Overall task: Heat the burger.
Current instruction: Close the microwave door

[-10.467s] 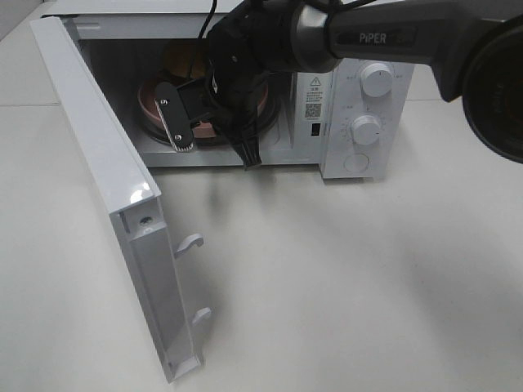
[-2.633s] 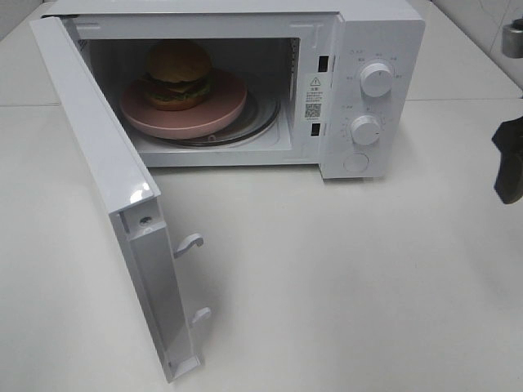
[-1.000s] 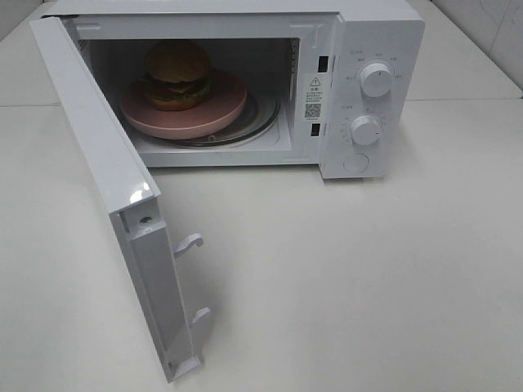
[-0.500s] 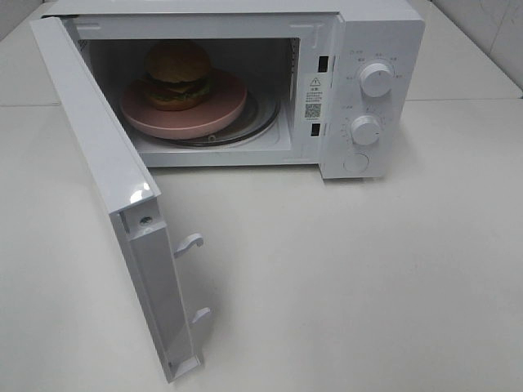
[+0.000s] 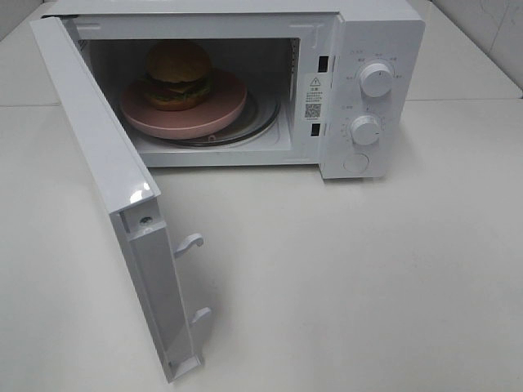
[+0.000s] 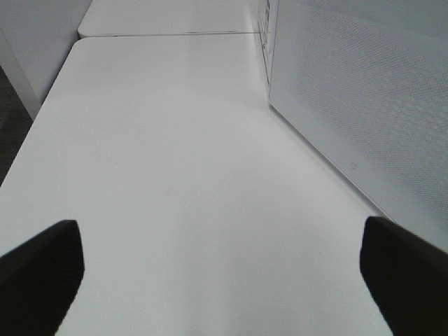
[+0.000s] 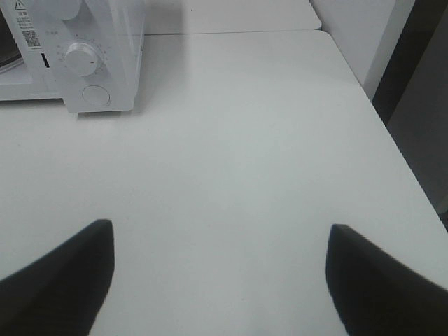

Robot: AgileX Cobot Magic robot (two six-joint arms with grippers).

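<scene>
On the white table (image 5: 368, 269), a microwave (image 5: 380, 33) holds the burger (image 5: 177, 73).

Left jaws wide apart, right jaws parted

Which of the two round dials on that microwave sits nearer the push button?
The lower dial, directly above the button. The upper dial sits above that one, farther from the button.

Open door (image 5: 106, 163) blocks the left of the microwave (image 5: 372, 41); its mouth stands open.
</scene>
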